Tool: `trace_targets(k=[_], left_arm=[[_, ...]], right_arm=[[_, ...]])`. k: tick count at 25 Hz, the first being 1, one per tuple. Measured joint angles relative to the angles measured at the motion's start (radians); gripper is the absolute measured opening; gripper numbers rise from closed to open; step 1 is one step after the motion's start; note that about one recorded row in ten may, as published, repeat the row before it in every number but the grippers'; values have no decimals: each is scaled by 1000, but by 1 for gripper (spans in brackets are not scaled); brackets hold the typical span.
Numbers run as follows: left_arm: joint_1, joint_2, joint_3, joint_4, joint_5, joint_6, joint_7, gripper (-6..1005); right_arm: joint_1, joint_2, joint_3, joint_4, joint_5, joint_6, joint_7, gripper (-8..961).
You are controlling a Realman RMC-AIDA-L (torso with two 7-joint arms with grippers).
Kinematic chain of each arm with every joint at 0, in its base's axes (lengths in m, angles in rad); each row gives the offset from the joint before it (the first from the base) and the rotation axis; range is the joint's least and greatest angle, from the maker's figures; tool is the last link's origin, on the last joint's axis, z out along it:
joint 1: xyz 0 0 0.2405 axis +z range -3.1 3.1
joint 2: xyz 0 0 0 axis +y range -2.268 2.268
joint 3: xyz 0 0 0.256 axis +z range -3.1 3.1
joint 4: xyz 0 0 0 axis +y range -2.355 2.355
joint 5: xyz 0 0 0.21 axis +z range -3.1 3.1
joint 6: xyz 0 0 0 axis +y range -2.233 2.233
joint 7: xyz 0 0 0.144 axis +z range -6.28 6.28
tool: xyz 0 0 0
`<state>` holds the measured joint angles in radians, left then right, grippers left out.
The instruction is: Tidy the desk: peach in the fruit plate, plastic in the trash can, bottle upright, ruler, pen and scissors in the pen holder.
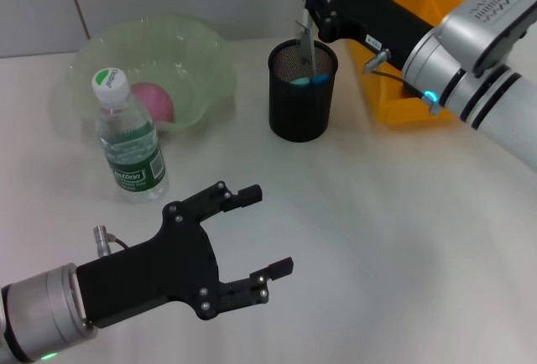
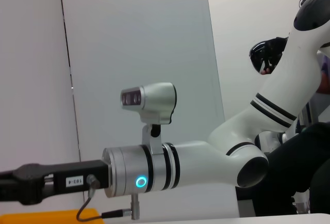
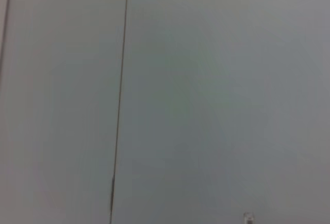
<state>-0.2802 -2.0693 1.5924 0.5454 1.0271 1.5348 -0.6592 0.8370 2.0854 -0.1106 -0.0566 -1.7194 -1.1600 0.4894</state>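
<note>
My right gripper (image 1: 308,2) hovers over the black mesh pen holder (image 1: 302,104), shut on a thin grey ruler (image 1: 304,44) whose lower end hangs inside the holder. Something blue (image 1: 307,81) lies inside the holder, maybe the scissors' handles. The pink peach (image 1: 153,101) rests in the pale green fruit plate (image 1: 201,54) at the back left. The clear bottle (image 1: 128,140) with a green label stands upright in front of the plate. My left gripper (image 1: 267,231) is open and holds nothing, low over the near left of the table. Pen and plastic are out of view.
The yellow trash can (image 1: 411,96) stands at the back right, behind my right arm (image 2: 180,164), and its rim (image 2: 51,216) also shows in the left wrist view. The right wrist view shows only a wall.
</note>
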Motion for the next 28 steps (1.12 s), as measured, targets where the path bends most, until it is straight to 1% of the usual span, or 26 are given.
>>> trace_targets(k=[5,10,13,15,17,19,21,22,23,25,26,27,28], left_arm=[[5,0,-4,-1,-1,3,-2,809],[3,1,-19,-20,-3,4,-9,809],[1,1,-29,-33,-4,8,-9,809],[1,1,-31,-37,-4,9,-9,809],[1,2,-31,-37,-4,9,-9,809],[11,4,-38,-40,-5,9,-16,808],[15,5,-50,-50,-4,9,-29,808],[15,5,-50,-50,-4,9,-29,808],[16,8,-66,-70,-2,10,-38,808],[13,10,-82,-95,0,11,-39,808],[13,10,-82,-95,0,11,-39,808],[13,10,-82,-95,0,11,-39,808],[13,10,-82,-95,0,11,-39,808]], right_arm=[[-8,1,-7,9,-1,8,-3,147],[-50,-1,-21,5,-2,-57,-13,148],[-82,-4,-42,-20,-3,-129,26,267],[-107,-5,-65,-57,-3,-172,87,347],[-139,-6,-107,-116,-3,-224,189,415],[-187,-9,-188,-217,-4,-296,335,483],[-252,-19,-317,-350,-6,-384,489,551],[-292,-28,-396,-430,-10,-431,556,593],[-333,-41,-472,-498,-18,-479,604,636],[-396,-70,-588,-610,-48,-571,653,721],[-414,-83,-620,-629,-68,-603,656,763],[-428,-95,-644,-644,-92,-636,657,772],[-433,-103,-651,-647,-117,-652,658,782]])
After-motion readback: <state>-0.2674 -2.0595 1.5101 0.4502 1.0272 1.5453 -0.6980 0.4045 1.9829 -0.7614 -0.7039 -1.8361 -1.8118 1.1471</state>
